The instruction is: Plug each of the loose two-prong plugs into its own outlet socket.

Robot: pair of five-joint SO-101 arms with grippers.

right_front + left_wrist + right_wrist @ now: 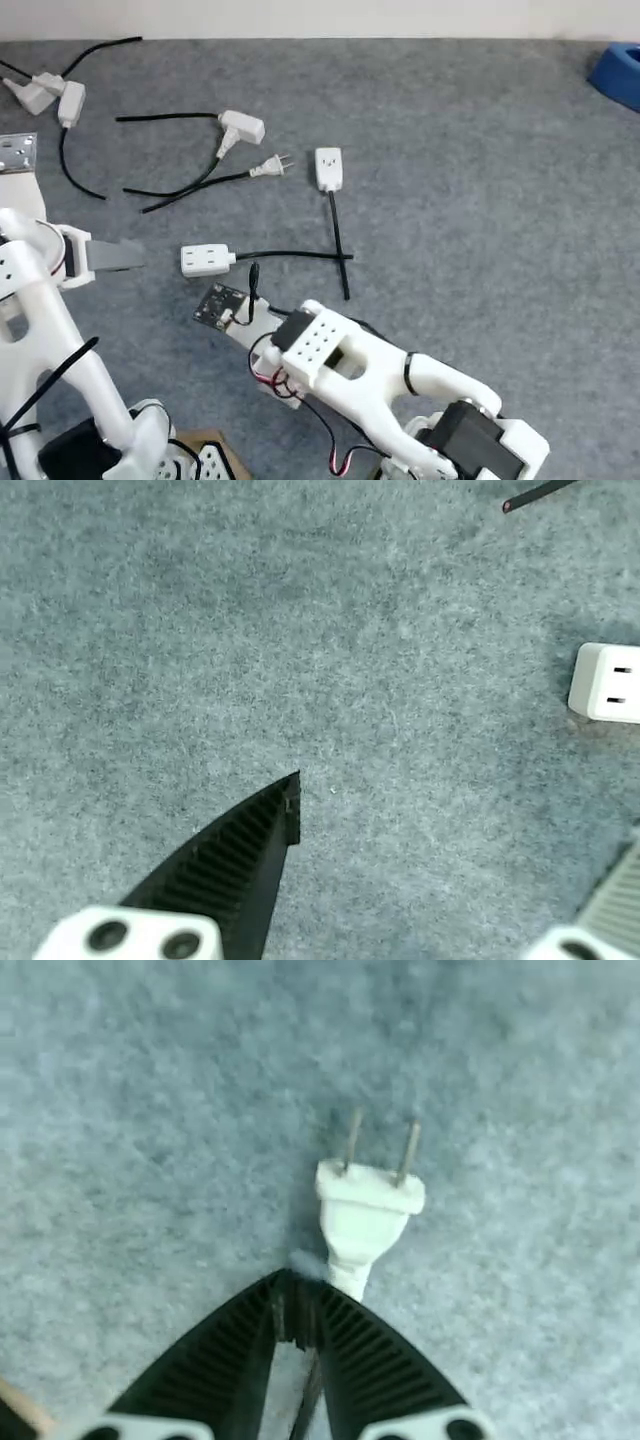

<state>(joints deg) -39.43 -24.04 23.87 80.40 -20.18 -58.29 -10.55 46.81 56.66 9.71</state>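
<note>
- The right gripper (302, 1286) has its black jaws drawn narrow on the neck of the held plug (365, 1210), where the cord leaves the white body. The two metal prongs point away from the jaws, over bare grey carpet (120, 1110).
- The left gripper (462, 818) stands wide, one black ribbed finger (250, 850) on one side and the other finger at the picture's edge, with only carpet between them.
- In the high view the near socket (205, 260), a white block, lies on the carpet just beyond the left gripper's tip and apart from it. Its black cable (290, 256) runs off to the right.
- That cable crosses the cable of the far socket (328, 168), which lies farther up the carpet.
- The loose plug (270, 167) lies just beside the far socket, prongs aimed at it but not touching.
- Beyond it lies a white socket with a plug (243, 127) already in it, each on a black cord.
- Two more white connectors (55, 97) lie at the far left corner, and a blue object (618, 72) at the far right edge.
</note>
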